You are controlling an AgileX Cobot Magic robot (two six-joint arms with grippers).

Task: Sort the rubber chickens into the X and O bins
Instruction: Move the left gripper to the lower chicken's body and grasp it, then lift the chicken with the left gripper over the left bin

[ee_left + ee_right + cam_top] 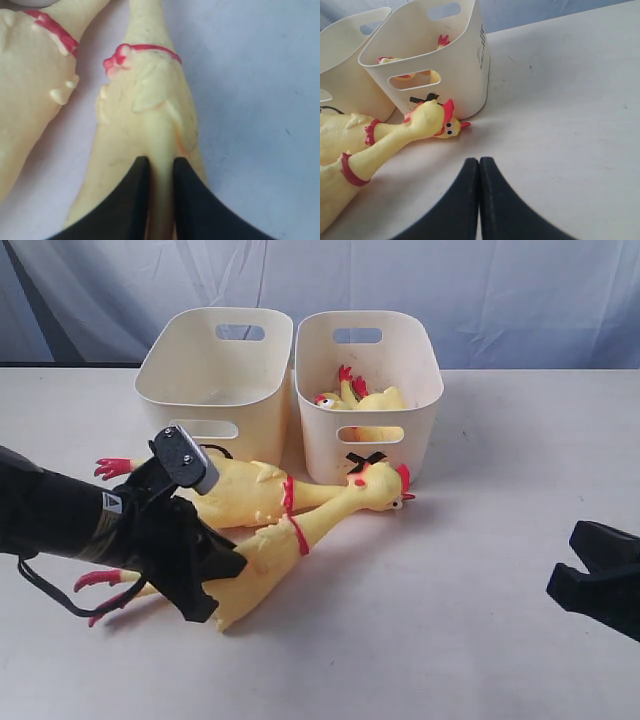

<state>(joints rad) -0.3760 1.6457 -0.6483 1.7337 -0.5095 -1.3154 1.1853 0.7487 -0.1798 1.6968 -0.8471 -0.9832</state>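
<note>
Two long yellow rubber chickens lie on the table in front of the bins. The front chicken (300,540) (150,100) has its head (432,120) against the X bin (420,380) (465,60). My left gripper (222,585) (161,162) is shut on a fold of its body. Just behind it lies the rear chicken (245,490) (30,75). Smaller chickens (360,400) sit inside the X bin. The other bin (215,380) (345,75) looks empty, and its mark is mostly hidden. At the lower right my right gripper (600,575) (479,161) is shut on nothing.
The white table (480,540) carries both bins side by side at the back, touching each other. A pale curtain (500,290) hangs behind them. The left arm (60,515) lies low over the table's left side, across the chickens' red feet (100,585).
</note>
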